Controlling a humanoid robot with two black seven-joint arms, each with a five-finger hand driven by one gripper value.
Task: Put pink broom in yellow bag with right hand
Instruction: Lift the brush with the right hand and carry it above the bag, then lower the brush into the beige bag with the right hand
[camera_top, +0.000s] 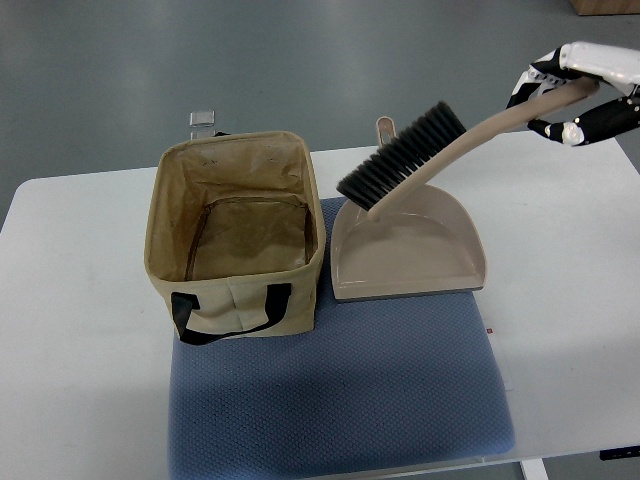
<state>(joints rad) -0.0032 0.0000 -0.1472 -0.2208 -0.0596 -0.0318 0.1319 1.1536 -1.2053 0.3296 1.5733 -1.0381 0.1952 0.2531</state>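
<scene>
The pink broom (440, 150) has a pale pink handle and black bristles (402, 157). My right hand (572, 95) is shut on the far end of its handle at the upper right and holds it lifted, bristle end down-left, over the pink dustpan (410, 255). The yellow bag (238, 235) stands open and upright to the left of the dustpan, with black handles at its front; its inside looks empty. The bristles hang just right of the bag's right rim. My left arm does not show.
The bag and dustpan rest on a blue mat (350, 390) on a white table (70, 330). A small metal clip (202, 119) sits at the table's far edge behind the bag. Grey floor lies beyond.
</scene>
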